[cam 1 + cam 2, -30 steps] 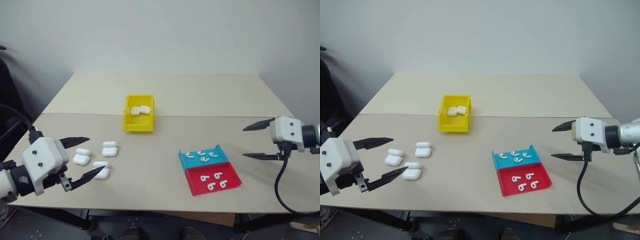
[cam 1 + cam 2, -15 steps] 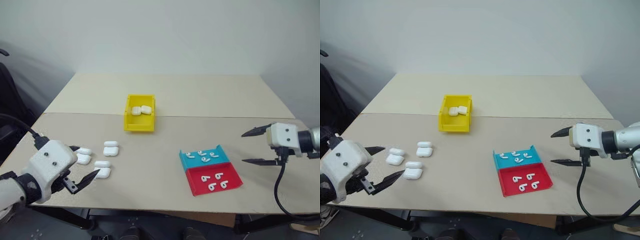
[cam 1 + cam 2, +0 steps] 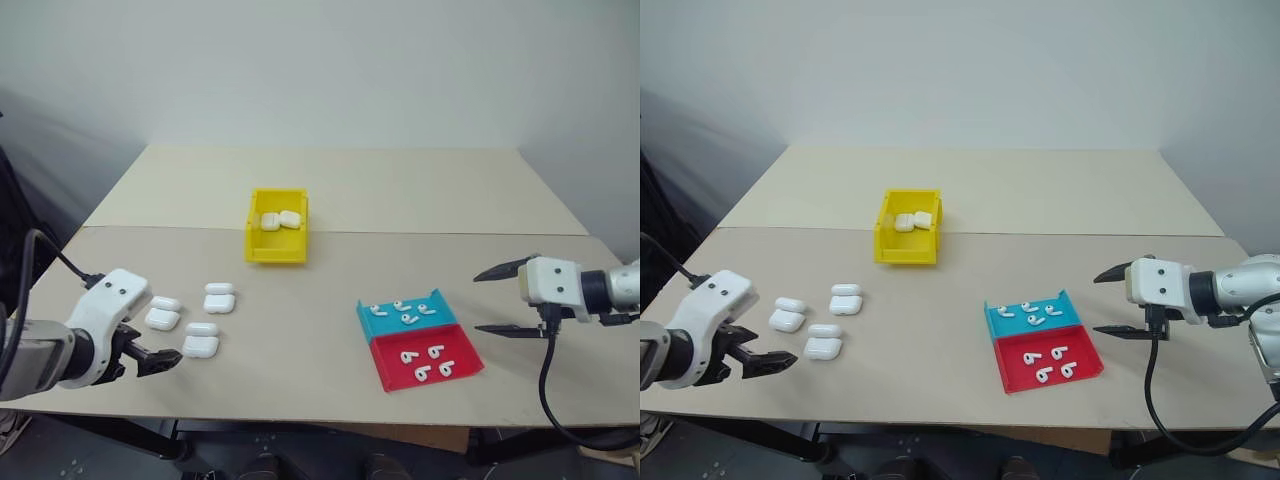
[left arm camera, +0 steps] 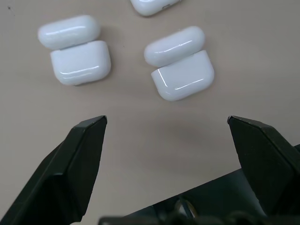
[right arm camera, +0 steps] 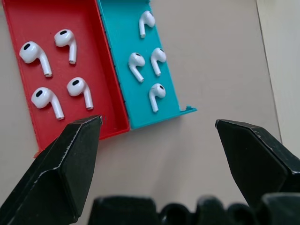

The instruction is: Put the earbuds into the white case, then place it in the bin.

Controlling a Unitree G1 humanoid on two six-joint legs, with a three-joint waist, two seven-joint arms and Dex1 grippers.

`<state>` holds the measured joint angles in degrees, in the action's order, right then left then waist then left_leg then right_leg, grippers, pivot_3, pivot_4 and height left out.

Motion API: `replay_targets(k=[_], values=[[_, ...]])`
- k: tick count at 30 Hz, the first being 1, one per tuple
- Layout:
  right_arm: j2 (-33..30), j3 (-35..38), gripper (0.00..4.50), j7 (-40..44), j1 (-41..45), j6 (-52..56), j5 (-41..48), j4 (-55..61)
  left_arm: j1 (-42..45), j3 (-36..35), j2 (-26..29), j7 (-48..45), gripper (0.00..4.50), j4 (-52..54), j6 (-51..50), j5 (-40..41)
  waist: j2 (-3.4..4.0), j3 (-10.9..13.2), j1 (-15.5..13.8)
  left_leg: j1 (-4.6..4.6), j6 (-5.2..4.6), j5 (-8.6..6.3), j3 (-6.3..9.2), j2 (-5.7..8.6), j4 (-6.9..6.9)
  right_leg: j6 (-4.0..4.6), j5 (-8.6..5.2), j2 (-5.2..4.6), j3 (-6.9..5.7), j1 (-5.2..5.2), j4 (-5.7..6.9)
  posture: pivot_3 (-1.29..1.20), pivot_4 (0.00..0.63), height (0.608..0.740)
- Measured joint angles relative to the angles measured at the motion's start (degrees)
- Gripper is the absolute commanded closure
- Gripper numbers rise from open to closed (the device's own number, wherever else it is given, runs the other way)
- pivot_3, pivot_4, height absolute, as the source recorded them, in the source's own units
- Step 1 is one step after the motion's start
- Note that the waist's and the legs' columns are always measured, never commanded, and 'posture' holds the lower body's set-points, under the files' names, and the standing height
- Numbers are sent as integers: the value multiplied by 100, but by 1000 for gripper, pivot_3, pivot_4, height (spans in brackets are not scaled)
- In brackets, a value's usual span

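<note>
- Yellow bin [image 3: 277,243] up the table with two white cases [image 3: 280,220] already lying in it, so from where I stand part of the job looks done.
- Three more cases sit on the table near my left side, lids flipped open; the one closest to my left claw [image 3: 201,345] is my likely pick.
- My left claw [image 4: 166,129] hangs just above the tabletop short of that group, fingers spread wide, nothing between them.
- Through the left wrist, two open cases lie right ahead of my fingertips, side by side, each with its lid on the far side and its body on my side; their long edges run across my line of reach, each slightly tilted.
- Over on the right, a blue tray [image 5: 166,105] and a red tray [image 5: 14,16] sit touching along one long edge, four earbuds [image 5: 150,63] loose in the blue and four in the red.
- My right claw [image 5: 159,129] hovers beside the trays, fingers wide apart and empty, pointed at the near ends of both trays.
- Earbud stems lie flat and run roughly along the trays' length, though a couple are skewed.
- Still to do, as I judge it: grab a case, load a pair of earbuds, close it, drop it in the bin; none of that has begun for this case.
</note>
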<state>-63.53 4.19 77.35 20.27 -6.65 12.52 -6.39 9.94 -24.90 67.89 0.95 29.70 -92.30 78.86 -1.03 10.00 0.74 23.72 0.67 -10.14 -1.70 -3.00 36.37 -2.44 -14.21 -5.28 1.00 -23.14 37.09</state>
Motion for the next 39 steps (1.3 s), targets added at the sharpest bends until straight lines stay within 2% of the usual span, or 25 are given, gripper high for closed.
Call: replay_targets(k=[2, 6, 8, 14, 17, 22, 39], values=[[0, 3, 22, -21, -17, 20, 1, 70, 185, 288, -40, 629, 0, -267, 57, 505, -5, -1, 3, -2, 0, 0, 0, 0, 1, -1, 1, 1, 0, 1, 1, 0, 150, 740], [0, 3, 22, -51, -25, 58, 0, 76, 210, 1481, 500, 2523, 0, -823, 1321, 2436, -10, 0, 4, -4, 0, 0, -2, -1, -2, 4, 4, -4, 8, 1, 0, 0, 150, 740], [0, 3, 22, -55, -39, 57, -1, 72, 329, 2061, 641, 3324, 0, -814, 1891, 3028, -9, 0, -8, -4, 1, 0, -3, 2, -2, 4, 3, -5, 8, 2, -1, 0, 150, 740], [0, 17, 22, -35, -119, 58, 3, 80, 754, 3281, 47, 4880, 0, -742, 2968, 3359, -12, 0, -68, -2, 4, 3, -4, 5, 0, 4, 5, -1, 8, 4, -3, 0, 150, 740], [-1, 18, 22, -7, -119, 59, 4, 83, 885, 3486, -211, 5468, 0, -723, 3245, 3374, -14, -1, -82, -3, 6, 4, -4, 5, 0, 3, 6, -1, 8, 5, -5, 0, 150, 740], [-12, 17, 22, 25, -117, 59, 2, 64, 1035, 3552, -378, 5878, 0, -823, 3350, 3376, -14, -1, -113, -3, 10, 6, -3, 8, 0, 1, 7, -1, 8, 7, -6, 0, 150, 740], [-13, 17, 22, -15, -104, 58, -28, 25, 1298, 3746, -656, 5929, 0, -1110, 3169, 3376, -15, -1, -137, -2, 17, 10, -2, 9, -1, -2, 8, -2, 7, 8, -7, 0, 150, 740]])
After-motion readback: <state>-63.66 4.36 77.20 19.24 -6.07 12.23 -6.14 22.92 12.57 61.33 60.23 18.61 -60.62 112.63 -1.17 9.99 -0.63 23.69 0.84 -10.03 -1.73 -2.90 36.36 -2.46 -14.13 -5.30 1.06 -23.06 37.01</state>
